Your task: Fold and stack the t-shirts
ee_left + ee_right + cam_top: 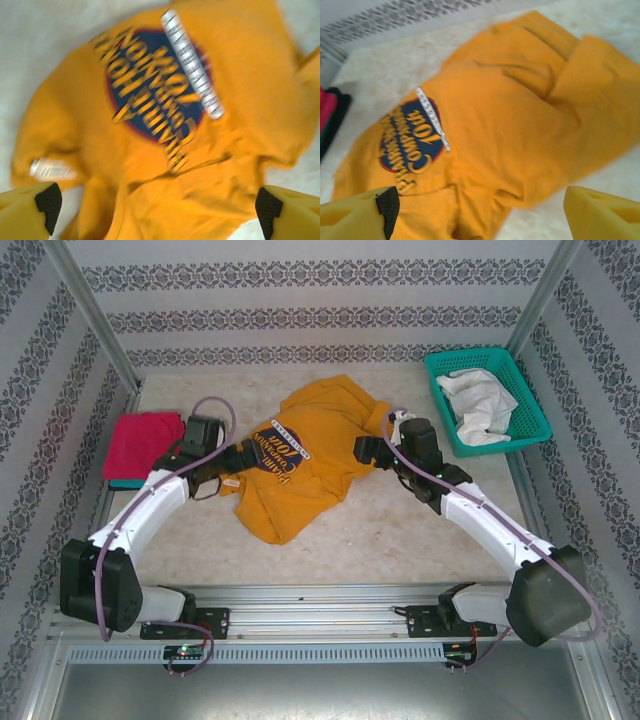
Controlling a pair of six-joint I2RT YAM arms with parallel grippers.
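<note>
A mustard-orange t-shirt [300, 455] lies crumpled in the middle of the table, its dark round logo [277, 448] facing up. My left gripper [238, 456] sits at the shirt's left edge and my right gripper [366, 450] at its right edge. In the left wrist view the gripper [157, 212] stands wide open over the orange cloth [165, 190], holding nothing. The right gripper [485, 217] is wide open too, above the shirt's folded edge [510, 150]. A folded magenta t-shirt [145, 440] rests on a teal one [125, 483] at the far left.
A teal lattice basket [528, 390] holding a white cloth [480, 405] stands at the back right. Patterned walls and metal posts close in the table. Bare tabletop [400, 530] lies in front of the orange shirt.
</note>
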